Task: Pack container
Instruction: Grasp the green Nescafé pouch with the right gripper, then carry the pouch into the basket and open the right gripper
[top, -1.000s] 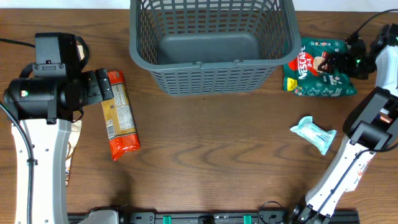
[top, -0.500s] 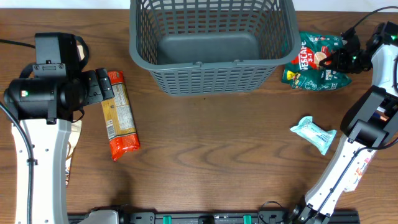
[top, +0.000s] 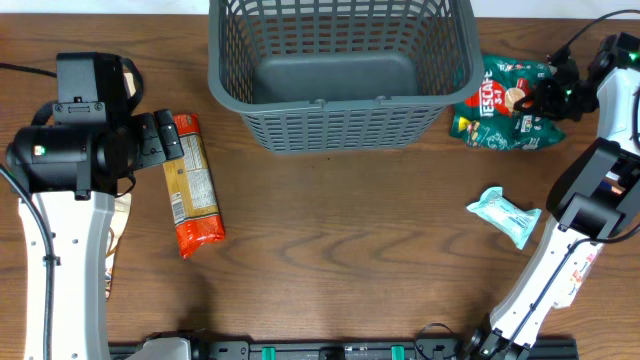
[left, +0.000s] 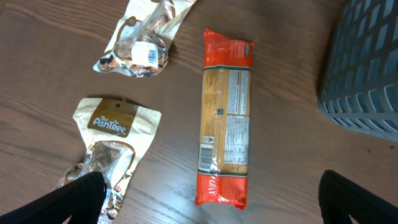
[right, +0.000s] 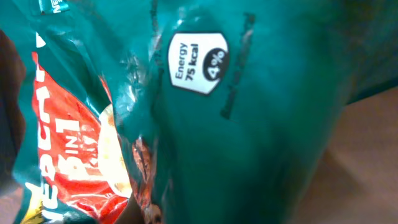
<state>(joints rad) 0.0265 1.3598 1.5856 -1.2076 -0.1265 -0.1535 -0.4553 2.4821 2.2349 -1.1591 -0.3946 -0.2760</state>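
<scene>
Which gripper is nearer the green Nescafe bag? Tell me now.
Right. The right gripper grips the green Nescafe bag near its middle; the left gripper hangs far across the table, beside the orange packet.

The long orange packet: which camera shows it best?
The left wrist view: the orange packet lies whole and close, filling much of the picture. Overhead shows it small and distant. The right wrist view misses it.

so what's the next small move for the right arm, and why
Probably lift the Nescafe bag and carry it left over the basket rim: the right gripper seems to hold it near its middle, and it is just outside the right wall.
</scene>
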